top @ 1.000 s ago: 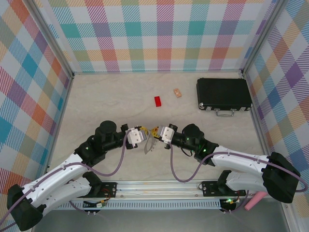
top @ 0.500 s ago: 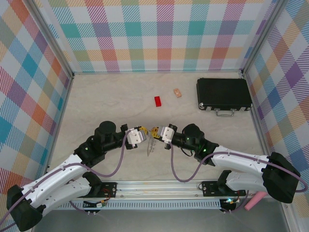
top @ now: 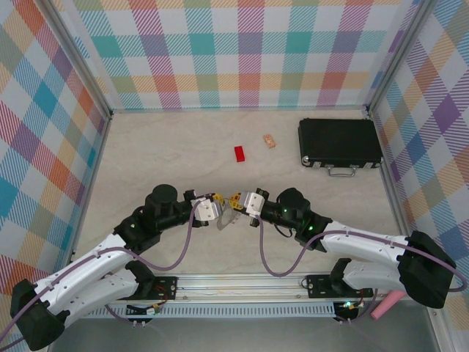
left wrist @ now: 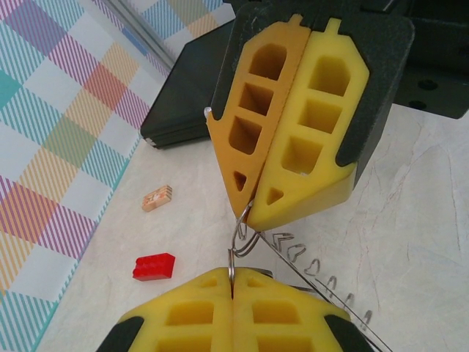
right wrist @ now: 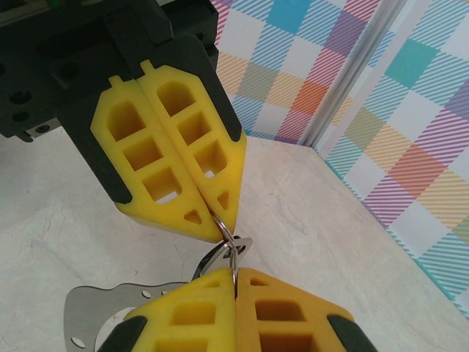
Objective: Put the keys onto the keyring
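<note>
My left gripper [top: 218, 199] and right gripper [top: 235, 198] meet tip to tip above the table's middle. In the left wrist view my left gripper [left wrist: 232, 279] is shut on a small wire loop [left wrist: 232, 260], and the right gripper [left wrist: 249, 210] opposite pinches the same linked wire. The keyring [left wrist: 322, 273] runs off edge-on to the right, its wire loops showing. From the right wrist, my right gripper [right wrist: 234, 282] is shut on the wire loop [right wrist: 233, 257], the left gripper [right wrist: 222, 218] clamps it from above, and the keyring's flat grey plate [right wrist: 91, 308] hangs lower left. The black-headed key is hidden.
A red block [top: 240, 153] and a small tan block [top: 270, 140] lie on the table beyond the grippers. A black case [top: 339, 142] sits at the back right. Checked walls close in the left, back and right sides.
The left gripper has sunk slightly. The grey ring hanging below the fingertips has turned a little. Both grips stay shut.
</note>
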Available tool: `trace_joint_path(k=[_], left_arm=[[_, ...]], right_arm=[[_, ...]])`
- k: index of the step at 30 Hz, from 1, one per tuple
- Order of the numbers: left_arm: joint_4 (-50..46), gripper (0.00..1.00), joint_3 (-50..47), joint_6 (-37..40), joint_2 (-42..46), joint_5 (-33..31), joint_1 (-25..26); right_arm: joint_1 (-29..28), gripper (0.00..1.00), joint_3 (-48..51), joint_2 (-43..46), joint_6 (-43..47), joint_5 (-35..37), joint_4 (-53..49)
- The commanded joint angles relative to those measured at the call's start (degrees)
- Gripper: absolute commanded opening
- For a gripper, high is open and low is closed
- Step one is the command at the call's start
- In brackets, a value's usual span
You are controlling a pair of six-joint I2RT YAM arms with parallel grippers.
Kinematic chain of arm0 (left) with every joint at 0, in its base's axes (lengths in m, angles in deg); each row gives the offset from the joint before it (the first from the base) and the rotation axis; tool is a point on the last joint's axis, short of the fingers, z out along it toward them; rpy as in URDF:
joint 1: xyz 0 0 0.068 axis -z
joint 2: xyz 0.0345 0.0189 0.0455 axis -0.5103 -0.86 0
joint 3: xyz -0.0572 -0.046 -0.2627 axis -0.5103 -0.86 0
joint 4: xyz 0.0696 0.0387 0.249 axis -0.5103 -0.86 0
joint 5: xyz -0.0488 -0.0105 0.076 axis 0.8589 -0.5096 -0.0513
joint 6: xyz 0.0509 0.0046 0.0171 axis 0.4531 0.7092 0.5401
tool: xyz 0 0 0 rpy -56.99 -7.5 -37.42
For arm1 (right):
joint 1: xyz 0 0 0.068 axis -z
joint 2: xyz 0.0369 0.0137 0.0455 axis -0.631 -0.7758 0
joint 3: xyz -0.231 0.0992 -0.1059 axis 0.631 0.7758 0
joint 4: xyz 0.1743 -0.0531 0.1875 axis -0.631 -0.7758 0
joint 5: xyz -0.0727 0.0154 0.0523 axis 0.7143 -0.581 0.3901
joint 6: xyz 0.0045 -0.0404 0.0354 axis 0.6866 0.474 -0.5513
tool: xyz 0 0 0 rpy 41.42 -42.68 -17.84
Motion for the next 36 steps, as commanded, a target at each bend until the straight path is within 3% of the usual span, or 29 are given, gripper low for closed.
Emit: trace_joint_path(k=[1,36], left_arm=[[2.2,0.0,-0.5,1.0,0.3,0.7,0.6],[-0.1,0.0,-0.3,2.9,-1.4,-0.1,3.1]], right_arm=[[-0.3,0.0,0.4,0.6,-0.6,-0.6,3.1],[-0.3,0.0,-0.1,0.7,-0.9,0.0,2.8]])
